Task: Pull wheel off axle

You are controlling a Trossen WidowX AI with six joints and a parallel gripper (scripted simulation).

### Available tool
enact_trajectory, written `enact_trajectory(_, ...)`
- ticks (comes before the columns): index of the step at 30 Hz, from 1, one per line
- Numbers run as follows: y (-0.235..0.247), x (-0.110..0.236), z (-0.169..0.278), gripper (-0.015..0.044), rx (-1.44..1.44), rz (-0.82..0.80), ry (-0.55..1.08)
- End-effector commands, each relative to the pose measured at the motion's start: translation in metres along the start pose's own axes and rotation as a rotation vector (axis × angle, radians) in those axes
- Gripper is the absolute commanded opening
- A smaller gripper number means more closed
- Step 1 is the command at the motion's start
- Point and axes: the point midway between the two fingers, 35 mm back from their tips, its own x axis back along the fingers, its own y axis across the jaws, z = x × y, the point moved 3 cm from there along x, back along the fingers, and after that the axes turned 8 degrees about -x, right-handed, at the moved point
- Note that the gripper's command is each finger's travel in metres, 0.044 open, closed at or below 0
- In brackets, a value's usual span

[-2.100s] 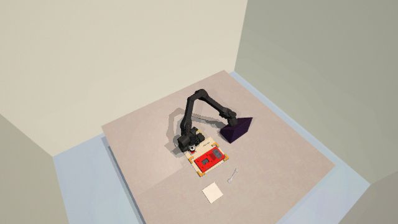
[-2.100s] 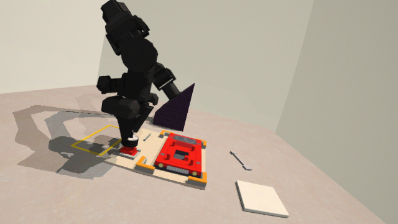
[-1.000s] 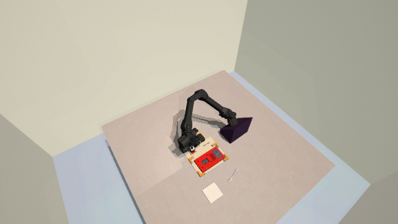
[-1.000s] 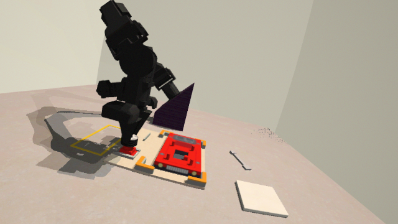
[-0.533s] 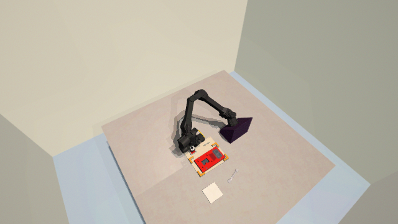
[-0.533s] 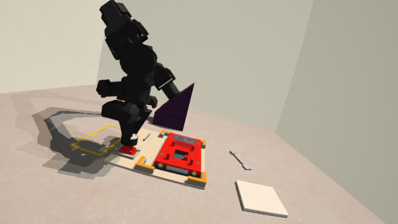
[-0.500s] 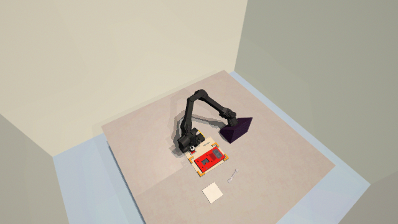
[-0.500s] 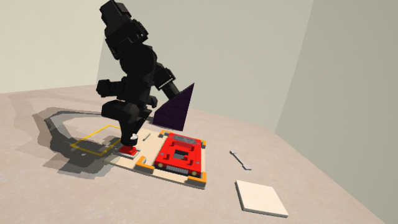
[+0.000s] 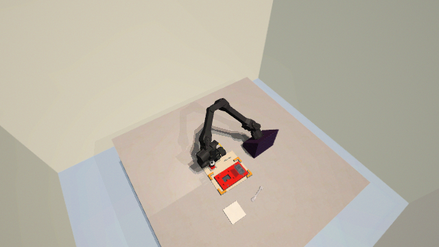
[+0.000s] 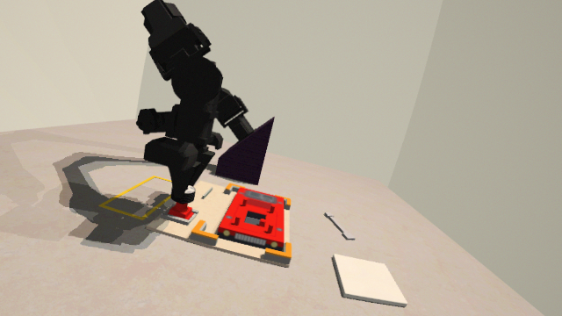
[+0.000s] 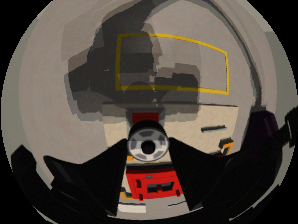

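One black parallel-jaw gripper [image 11: 149,163], half-closed, clamps the small grey round wheel [image 11: 148,144], hiding the axle; yellow-outlined marked area [image 11: 220,70] beyond.

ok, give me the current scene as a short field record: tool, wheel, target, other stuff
tool: closed on the wheel, pointing down at the board's corner
wheel: grey, between the fingers, directly above its red stand
target: yellow outlined square on the table beside the board, nothing set in it
board: tan, holds a red car between orange corner brackets
loose items: small grey tool-like piece, pale square tile, dark wedge by the arm's base
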Motion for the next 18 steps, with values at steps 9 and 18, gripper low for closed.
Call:
enact_trajectory(9, 0.0008, 0.0067, 0.0011, 0.0000, -0.003, -0.006, 0.003)
enact_trajectory(18, 0.0008, 0.0096, 0.0012, 0.0000, -0.003, -0.005, 0.002)
